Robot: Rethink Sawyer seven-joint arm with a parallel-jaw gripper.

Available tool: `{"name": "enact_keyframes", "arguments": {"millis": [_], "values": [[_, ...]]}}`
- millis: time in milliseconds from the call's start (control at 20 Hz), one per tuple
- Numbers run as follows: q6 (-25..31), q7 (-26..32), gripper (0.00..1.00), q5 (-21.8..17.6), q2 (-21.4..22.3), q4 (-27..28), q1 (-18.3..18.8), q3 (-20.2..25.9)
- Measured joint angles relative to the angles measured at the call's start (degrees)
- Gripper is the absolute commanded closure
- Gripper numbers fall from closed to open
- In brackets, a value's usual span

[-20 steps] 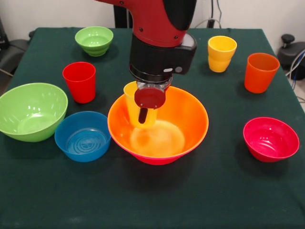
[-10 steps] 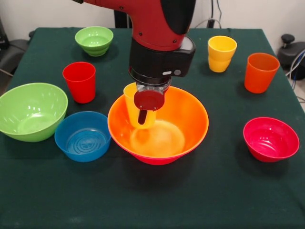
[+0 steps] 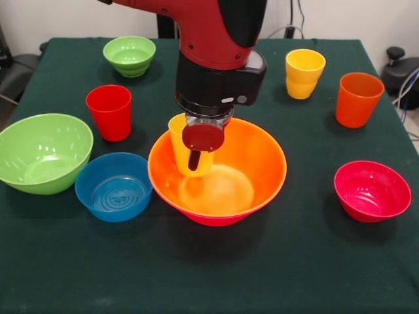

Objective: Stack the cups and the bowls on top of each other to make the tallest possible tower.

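Observation:
My gripper is shut on a yellow cup, one dark finger against its outer wall. It holds the cup slightly tilted over the left inside of the large orange bowl. That bowl sits nested in the pink bowl, of which only a rim shows at the bottom. A second yellow cup and an orange cup stand at the back right. A red cup stands at the left.
A medium-large green bowl and a small blue bowl sit left of the orange bowl, the blue one nearly touching it. A small green bowl is at the back left. A small red bowl is at the right.
The arm and the held yellow cup have shifted a little to the left and slightly down. Everything else has stayed where it was.

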State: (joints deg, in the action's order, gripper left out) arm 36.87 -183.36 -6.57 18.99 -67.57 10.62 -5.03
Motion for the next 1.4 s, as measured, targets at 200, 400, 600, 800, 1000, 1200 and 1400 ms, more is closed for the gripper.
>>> {"name": "enact_keyframes", "arguments": {"millis": [200, 400, 600, 800, 1000, 1200, 1400], "values": [[0.0, 0.0, 1.00, 0.0, 0.0, 0.0, 0.2, 0.0], [0.0, 0.0, 1.00, 0.0, 0.0, 0.0, 0.7, 0.0], [0.0, 0.0, 1.00, 0.0, 0.0, 0.0, 1.2, 0.0], [0.0, 0.0, 1.00, 0.0, 0.2, 0.0, 1.5, 0.1], [0.0, 0.0, 1.00, 0.0, 0.2, 0.0, 1.5, 0.2], [0.0, 0.0, 1.00, 0.0, 0.2, 0.0, 1.5, 0.3], [0.0, 0.0, 1.00, 0.0, 0.2, 0.0, 1.5, 0.4]]}}
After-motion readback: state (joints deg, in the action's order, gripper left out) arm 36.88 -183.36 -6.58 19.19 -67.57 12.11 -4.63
